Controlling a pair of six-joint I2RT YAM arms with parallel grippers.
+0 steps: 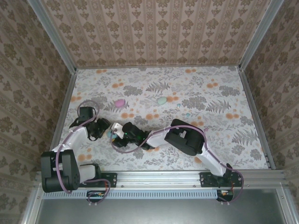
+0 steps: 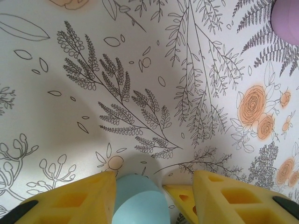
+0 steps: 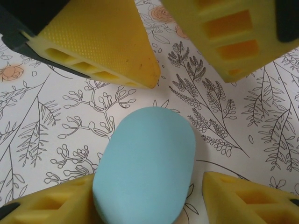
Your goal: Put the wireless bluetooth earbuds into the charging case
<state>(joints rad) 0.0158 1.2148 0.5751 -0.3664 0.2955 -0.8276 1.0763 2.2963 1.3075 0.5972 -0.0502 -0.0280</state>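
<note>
A light blue charging case (image 3: 145, 168), lid shut, lies between both grippers at the table's near left (image 1: 112, 133). My right gripper (image 3: 148, 177) straddles it. The case touches the right gripper's lower-left finger (image 3: 51, 205), and a gap shows on the other side. My left gripper (image 2: 154, 173) faces it from the left. The case (image 2: 140, 200) rests against the left-hand finger (image 2: 70, 200), apart from the right-hand one. One finger of the right gripper (image 2: 187, 196) sits in that gap. Two tiny teal specks (image 1: 178, 106) lie further back, too small to identify as earbuds.
A pink case (image 1: 120, 102) and a green case (image 1: 161, 100) lie behind the grippers mid-table; the pink one shows as a purple edge (image 2: 287, 18) in the left wrist view. Patterned walls enclose the floral table (image 1: 210, 140) on three sides.
</note>
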